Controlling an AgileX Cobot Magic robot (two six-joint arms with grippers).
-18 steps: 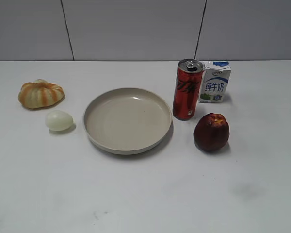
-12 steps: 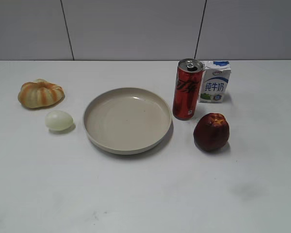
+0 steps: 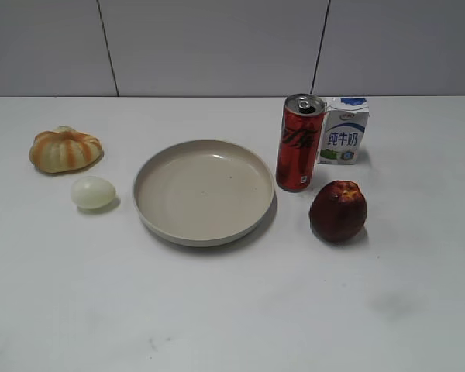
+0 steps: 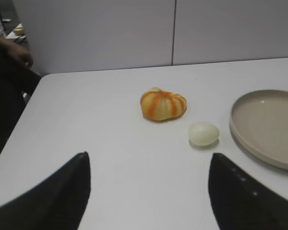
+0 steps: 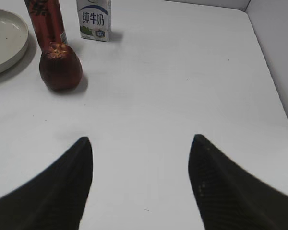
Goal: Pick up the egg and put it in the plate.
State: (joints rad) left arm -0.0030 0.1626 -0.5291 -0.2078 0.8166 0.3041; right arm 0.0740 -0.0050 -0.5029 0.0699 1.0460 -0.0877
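A: Where is the small pale cream-white egg [image 3: 93, 192], and how does it lie?

B: On its side on the white worktop [image 3: 232, 310], left of the large round beige plate [image 3: 204, 191] and apart from it. In the exterior view its long axis runs roughly left to right. Which end is the narrow one I cannot tell.

A: What crowds it?

B: The ribbed orange-and-cream pumpkin [image 3: 65, 149] sits near it, behind and slightly left. Nothing touches the egg.

A: And the other side of the plate?

B: A tall red drinks can [image 3: 299, 153] stands upright just beside the plate's right rim. A small white-and-blue milk carton [image 3: 343, 129] stands just right of the can. A dark red apple [image 3: 338, 210] sits in front of them.

A: Open room?

B: The near half of the worktop is bare. The left wrist view shows the worktop's left edge well beyond the pumpkin.

A: The grippers?

B: The left gripper [image 4: 146, 191] has its jaws spread wide, holding nothing, the egg ahead and to the right. The right gripper [image 5: 141, 184] is likewise spread and empty over bare worktop, the apple ahead on its left.
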